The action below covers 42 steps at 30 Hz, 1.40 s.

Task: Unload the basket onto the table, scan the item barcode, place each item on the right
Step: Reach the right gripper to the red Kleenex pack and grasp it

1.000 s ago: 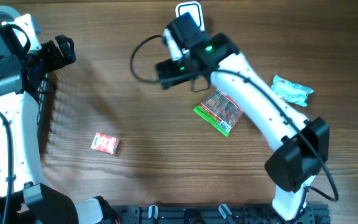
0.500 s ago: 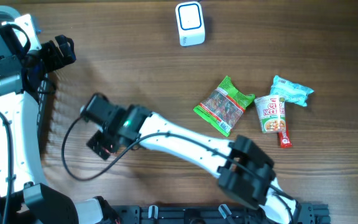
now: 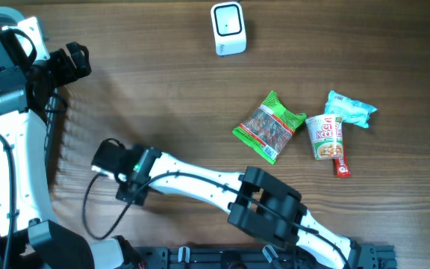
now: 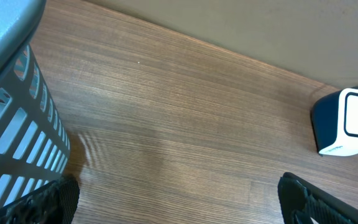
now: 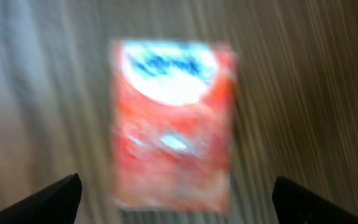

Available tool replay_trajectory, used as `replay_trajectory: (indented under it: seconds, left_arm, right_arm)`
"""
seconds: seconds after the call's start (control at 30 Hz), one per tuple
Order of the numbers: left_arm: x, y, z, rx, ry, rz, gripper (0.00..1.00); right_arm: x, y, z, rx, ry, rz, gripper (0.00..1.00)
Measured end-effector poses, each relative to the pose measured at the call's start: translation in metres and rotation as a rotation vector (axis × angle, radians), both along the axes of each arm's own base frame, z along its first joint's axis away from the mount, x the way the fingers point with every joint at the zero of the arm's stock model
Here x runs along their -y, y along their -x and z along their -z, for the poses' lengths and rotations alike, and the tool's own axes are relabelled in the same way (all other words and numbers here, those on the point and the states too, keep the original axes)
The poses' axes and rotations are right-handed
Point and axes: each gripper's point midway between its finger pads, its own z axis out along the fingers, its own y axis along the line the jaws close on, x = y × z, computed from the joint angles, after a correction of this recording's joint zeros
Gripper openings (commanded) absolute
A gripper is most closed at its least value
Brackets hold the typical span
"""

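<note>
Packet: red packet [image 5: 173, 124] lies far from scanner [image 3: 228, 28].
Jaws: my right gripper [image 5: 180, 202] is wide open over it.
To do: grab, scan.

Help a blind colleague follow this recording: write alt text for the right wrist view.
A red packet with a white and blue patch at its top lies flat on the wooden table, blurred. The right gripper is open above it, a dark fingertip in each lower corner.
</note>
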Motion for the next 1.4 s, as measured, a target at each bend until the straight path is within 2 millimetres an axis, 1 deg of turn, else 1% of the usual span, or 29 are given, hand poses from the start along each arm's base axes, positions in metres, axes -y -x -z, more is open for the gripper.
replay_trajectory:
  seconds: [0.07,0.17,0.27,0.33,0.4,0.47,0.5,0.57,0.6,0.63,0.67,0.77,0.83,0.87,0.9,0.93,0.97,1.03,1.07,1.1,1.13,1.17,1.2,1.23,1.27,1.33,1.4]
  left_arm:
    - [0.000,0.000,0.000,0.000,0.000,0.000,1.00]
    - [0.000,0.000,0.000,0.000,0.000,0.000,1.00]
    - [0.000,0.000,0.000,0.000,0.000,0.000,1.00]
    - [0.000,0.000,0.000,0.000,0.000,0.000,1.00]
    - [0.000,0.000,0.000,0.000,0.000,0.000,1.00]
    - [0.000,0.000,0.000,0.000,0.000,0.000,1.00]
    - [0.000,0.000,0.000,0.000,0.000,0.000,1.00]
    - [0.000,0.000,0.000,0.000,0.000,0.000,1.00]
    - [0.000,0.000,0.000,0.000,0.000,0.000,1.00]
    - [0.000,0.000,0.000,0.000,0.000,0.000,1.00]
    - [0.000,0.000,0.000,0.000,0.000,0.000,1.00]
    - [0.000,0.000,0.000,0.000,0.000,0.000,1.00]
    - [0.000,0.000,0.000,0.000,0.000,0.000,1.00]
    - [0.000,0.000,0.000,0.000,0.000,0.000,1.00]
    - [0.000,0.000,0.000,0.000,0.000,0.000,1.00]
    - [0.000,0.000,0.000,0.000,0.000,0.000,1.00]
    - [0.000,0.000,0.000,0.000,0.000,0.000,1.00]
    - [0.000,0.000,0.000,0.000,0.000,0.000,1.00]
    - [0.000,0.000,0.000,0.000,0.000,0.000,1.00]
    - [0.000,0.000,0.000,0.000,0.000,0.000,1.00]
    - [0.000,0.000,0.000,0.000,0.000,0.000,1.00]
    - [0.000,0.000,0.000,0.000,0.000,0.000,1.00]
    - [0.000,0.000,0.000,0.000,0.000,0.000,1.00]
    - [0.000,0.000,0.000,0.000,0.000,0.000,1.00]
    - [0.000,0.000,0.000,0.000,0.000,0.000,1.00]
    - [0.000,0.000,0.000,0.000,0.000,0.000,1.00]
    - [0.000,0.000,0.000,0.000,0.000,0.000,1.00]
  right_arm:
    - [0.021,-0.018,0.004,-0.017,0.046,0.080,0.98]
    - [0.063,-0.052,0.010,-0.052,0.116,0.226,0.95]
    - [0.087,-0.073,0.011,-0.073,0.141,0.317,0.94]
    - [0.096,-0.079,0.012,-0.083,0.150,0.342,0.94]
    - [0.090,-0.075,0.011,-0.120,0.119,0.341,0.94]
    - [0.076,-0.070,-0.001,-0.170,0.035,0.354,0.94]
    - [0.068,-0.070,-0.013,-0.175,-0.013,0.358,0.94]
    - [0.047,-0.075,-0.047,-0.153,-0.144,0.351,0.96]
    - [0.038,-0.074,-0.060,-0.156,-0.198,0.366,0.96]
    - [0.032,-0.072,-0.066,-0.174,-0.232,0.400,0.97]
    - [0.030,-0.070,-0.067,-0.193,-0.245,0.434,1.00]
    - [0.022,-0.068,-0.070,-0.236,-0.289,0.519,1.00]
    - [0.015,-0.061,-0.072,-0.264,-0.308,0.539,0.73]
    - [0.012,-0.057,-0.072,-0.272,-0.309,0.540,0.67]
    - [0.008,-0.052,-0.072,-0.276,-0.314,0.529,0.67]
    - [0.004,-0.048,-0.071,-0.280,-0.317,0.523,0.71]
    - [-0.004,-0.039,-0.065,-0.283,-0.315,0.504,0.74]
    - [-0.013,-0.024,-0.048,-0.289,-0.285,0.479,0.87]
    - [-0.015,-0.018,-0.040,-0.287,-0.267,0.472,0.90]
    - [-0.017,-0.008,-0.024,-0.272,-0.231,0.451,0.94]
    - [-0.018,-0.003,-0.017,-0.258,-0.212,0.445,0.95]
    - [-0.019,0.000,-0.012,-0.244,-0.199,0.435,0.94]
    - [-0.020,0.003,-0.006,-0.224,-0.189,0.432,0.86]
    - [-0.022,0.004,-0.002,-0.210,-0.184,0.430,0.70]
    - [-0.021,0.004,0.001,-0.204,-0.177,0.429,0.66]
    - [-0.013,-0.001,0.010,-0.164,-0.139,0.449,0.66]
    - [-0.002,-0.015,0.011,-0.108,-0.119,0.504,0.67]
